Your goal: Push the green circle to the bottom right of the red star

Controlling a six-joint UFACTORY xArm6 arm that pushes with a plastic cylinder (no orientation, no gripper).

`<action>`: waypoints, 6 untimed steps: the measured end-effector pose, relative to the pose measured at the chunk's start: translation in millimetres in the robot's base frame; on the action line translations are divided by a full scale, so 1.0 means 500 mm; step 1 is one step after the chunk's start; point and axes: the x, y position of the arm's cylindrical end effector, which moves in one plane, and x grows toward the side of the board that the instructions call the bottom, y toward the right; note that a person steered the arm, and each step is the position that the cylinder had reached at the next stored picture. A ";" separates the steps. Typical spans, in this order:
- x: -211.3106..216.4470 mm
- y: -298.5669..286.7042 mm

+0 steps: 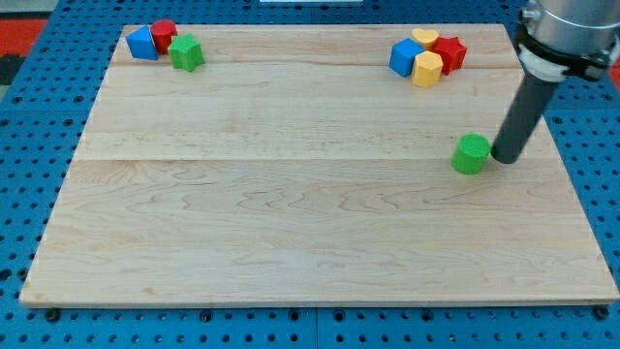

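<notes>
The green circle [472,153] sits on the wooden board at the view's right, a little above mid height. The red star [449,52] lies near the view's top right, well above the green circle and slightly to its left. My tip [505,158] rests on the board just to the right of the green circle, touching or nearly touching it. The dark rod rises from there toward the view's top right corner.
A blue cube [407,57], a yellow heart [424,40] and a yellow block [427,69] crowd the red star's left side. At the top left sit a blue block [142,44], a red block [164,35] and a green block [186,53]. The board's right edge [572,174] is close.
</notes>
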 end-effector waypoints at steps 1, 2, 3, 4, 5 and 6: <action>0.049 0.010; 0.010 -0.111; -0.082 -0.096; -0.158 -0.094; -0.076 -0.063; -0.006 -0.152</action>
